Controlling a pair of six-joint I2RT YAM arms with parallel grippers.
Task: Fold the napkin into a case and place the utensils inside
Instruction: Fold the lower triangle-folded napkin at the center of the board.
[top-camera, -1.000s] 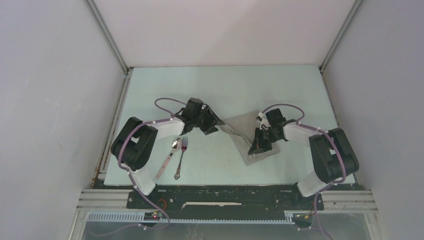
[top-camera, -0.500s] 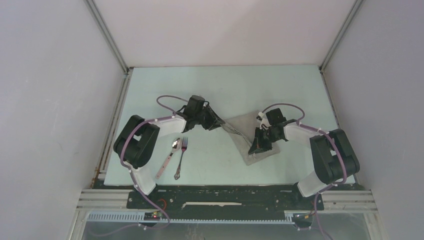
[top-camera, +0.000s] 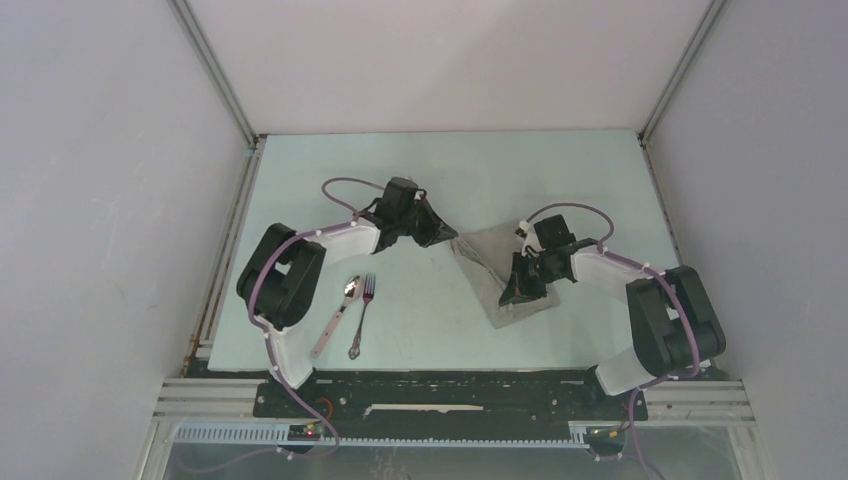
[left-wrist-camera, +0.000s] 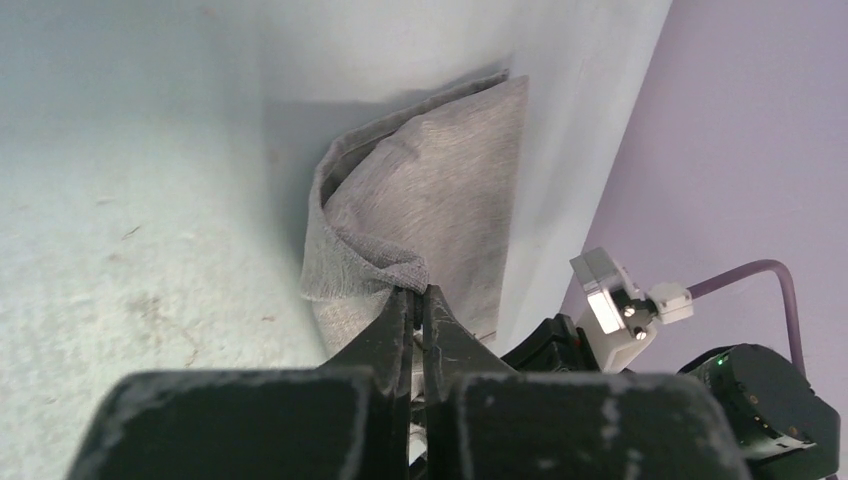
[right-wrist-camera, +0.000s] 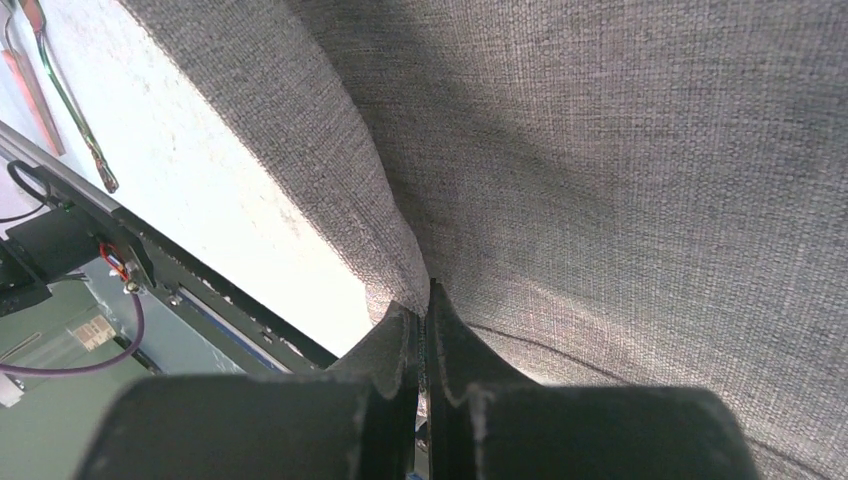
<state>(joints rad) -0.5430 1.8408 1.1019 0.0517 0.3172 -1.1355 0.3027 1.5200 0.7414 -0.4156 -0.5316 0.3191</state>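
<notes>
The grey napkin (top-camera: 497, 268) lies folded right of the table's middle. My left gripper (top-camera: 447, 238) is shut on its far-left corner, and the cloth bunches at the tips (left-wrist-camera: 419, 292). My right gripper (top-camera: 512, 297) is shut on the near edge of the napkin (right-wrist-camera: 600, 150), with fabric pinched between its fingertips (right-wrist-camera: 424, 300). A fold of the napkin (left-wrist-camera: 430, 200) stands up off the table. The utensils lie side by side on the left: the spoon (top-camera: 335, 320) with a pale pink handle and the metal fork (top-camera: 361, 318). They show again in the right wrist view, fork (right-wrist-camera: 70, 105) beside spoon handle (right-wrist-camera: 32, 95).
The pale green table (top-camera: 450, 170) is walled in on three sides by white panels. A black rail (top-camera: 450, 392) runs along the near edge by the arm bases. The right arm's wrist (left-wrist-camera: 620, 300) shows beyond the napkin in the left wrist view.
My left gripper has closed on the napkin's far-left corner and shifted slightly away and to the right. The right gripper has kept its hold and barely moved.
</notes>
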